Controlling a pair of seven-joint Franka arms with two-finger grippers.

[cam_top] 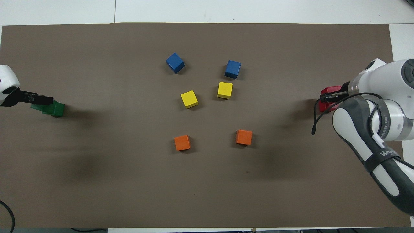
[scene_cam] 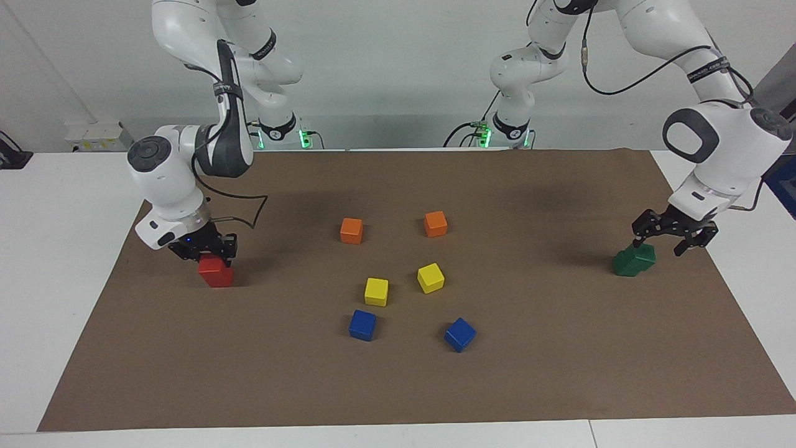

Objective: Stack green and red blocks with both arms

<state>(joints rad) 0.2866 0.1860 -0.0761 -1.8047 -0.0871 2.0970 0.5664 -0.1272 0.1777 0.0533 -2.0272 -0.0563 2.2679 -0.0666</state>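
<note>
Two dark green blocks [scene_cam: 633,261] sit near the left arm's end of the mat. One rests askew on the other and overhangs toward that end; they also show in the overhead view [cam_top: 56,109]. My left gripper [scene_cam: 658,247] is open just above the upper green block, its fingers spread to either side of it. My right gripper [scene_cam: 208,250] is down on the red blocks [scene_cam: 216,272] near the right arm's end. Red shows on both sides of the right gripper [cam_top: 333,96] in the overhead view [cam_top: 330,90]. I cannot separate the two red cubes.
Two orange cubes [scene_cam: 351,230] [scene_cam: 435,224], two yellow cubes [scene_cam: 376,291] [scene_cam: 430,277] and two blue cubes [scene_cam: 362,325] [scene_cam: 459,334] lie loose in the middle of the brown mat [scene_cam: 559,373]. The mat lies on a white table.
</note>
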